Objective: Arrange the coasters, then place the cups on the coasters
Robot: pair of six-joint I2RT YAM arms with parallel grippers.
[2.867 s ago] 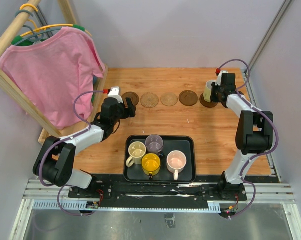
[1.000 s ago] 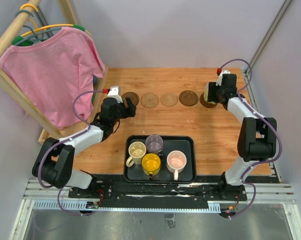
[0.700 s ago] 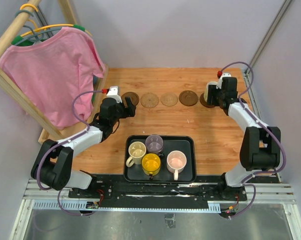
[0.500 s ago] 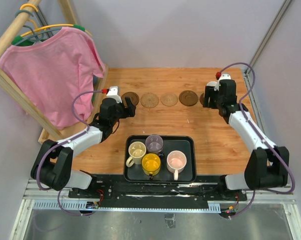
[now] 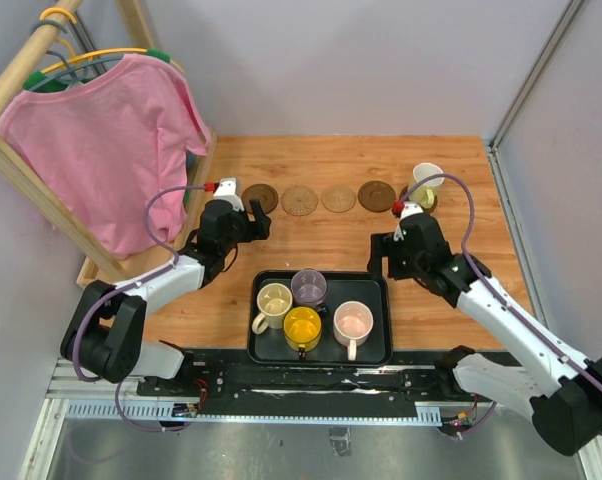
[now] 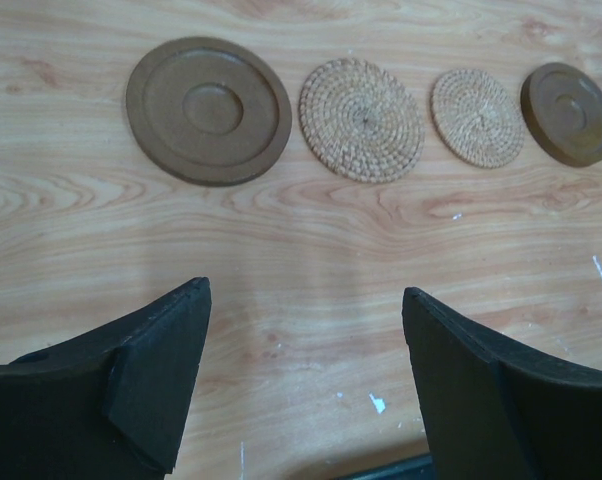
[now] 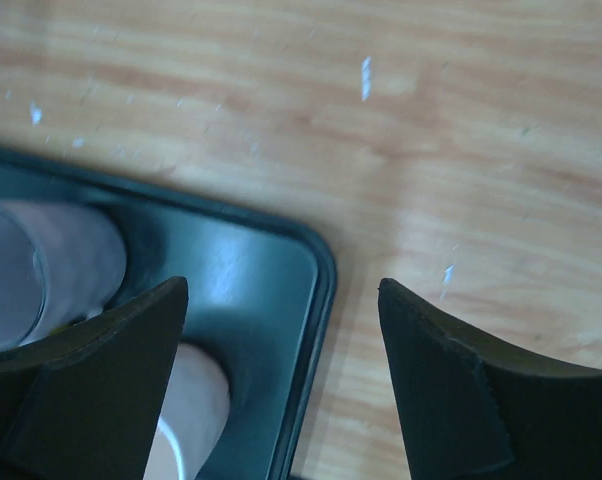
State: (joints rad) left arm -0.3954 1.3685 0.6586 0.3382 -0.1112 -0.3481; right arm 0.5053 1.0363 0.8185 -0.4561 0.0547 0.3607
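Along the far side of the table lies a row of coasters: dark brown (image 5: 260, 197), tan (image 5: 299, 199), tan (image 5: 338, 198) and dark brown (image 5: 377, 195). A pale yellow-green cup (image 5: 426, 180) stands upright at the row's right end, mostly hiding the coaster under it. The cream cup (image 5: 274, 300), grey-purple cup (image 5: 308, 287), yellow cup (image 5: 302, 326) and pink cup (image 5: 353, 322) stand in the black tray (image 5: 381, 290). My left gripper (image 6: 306, 385) is open and empty, just short of the leftmost coaster (image 6: 209, 110). My right gripper (image 7: 281, 380) hangs open over the tray's far right corner (image 7: 316, 265), beside the pink cup (image 7: 186, 420).
A wooden rack with a pink shirt (image 5: 101, 140) stands at the far left, close to my left arm. Grey walls close the back and right. Bare wood lies between the coaster row and the tray.
My right gripper opened off the pale yellow-green cup, leaving it at the row's right end, and swung back to the tray's far right corner. The left arm stayed put.
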